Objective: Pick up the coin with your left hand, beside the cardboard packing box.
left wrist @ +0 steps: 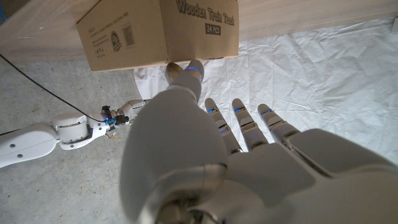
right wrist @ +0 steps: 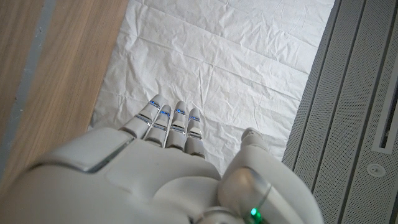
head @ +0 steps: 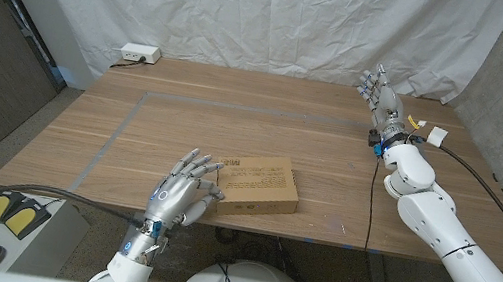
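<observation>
the cardboard box lies flat on the wooden bench, close to the bench edge nearest the robot. it is a thin brown box with a printed label on its top, and in the left wrist view one side reads "wooden train track".

the left hand is just beside the box, on the robot's left side of it, and its fingers are spread and reach toward the near corner of the box. in the left wrist view the hand has its fingers apart, and one fingertip is at the lower edge of the box; i cannot tell if it really touches. the hand holds nothing that i can see.

the coin is too small or hidden in these pictures, so i cannot tell where it is next to the box.

the right hand is well apart from the box, at the far right part of the bench, raised with the fingers upward and a little apart. in the right wrist view the hand has its fingers straight and side by side, holding nothing.

a white cloth hangs behind the bench. a white power strip lies at the far left corner of the bench, far from the box.
</observation>
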